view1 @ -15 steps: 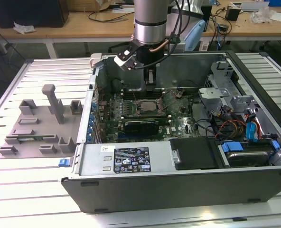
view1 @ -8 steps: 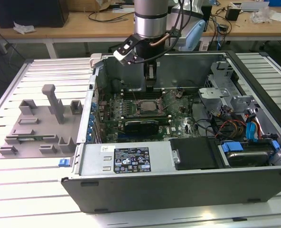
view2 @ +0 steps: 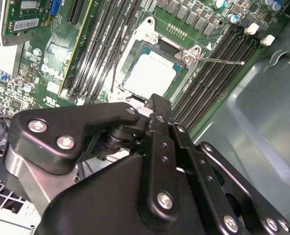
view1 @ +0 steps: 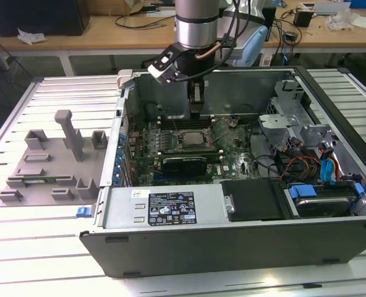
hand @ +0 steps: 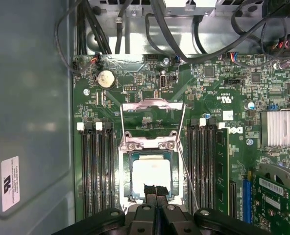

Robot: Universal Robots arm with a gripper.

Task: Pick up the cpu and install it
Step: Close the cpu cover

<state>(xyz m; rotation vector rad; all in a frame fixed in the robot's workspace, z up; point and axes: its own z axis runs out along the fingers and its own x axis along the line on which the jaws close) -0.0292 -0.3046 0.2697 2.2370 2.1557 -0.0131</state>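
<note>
One cpu (hand: 152,177), silver top up, lay flat in the open socket (hand: 150,145). The gripper (hand: 155,190) hung just over one edge of it, jaws pinched together on nothing. In the exterior view the gripper stood at twelve o'clock from the socket and the long black card (view1: 184,164) at six. I judged the chip light, rigid and slick (underside surely delicate), best taken by opposite rims. I saw a white sticker (hand: 10,183) and a dark label (view1: 171,207), but could not read their print.
</note>
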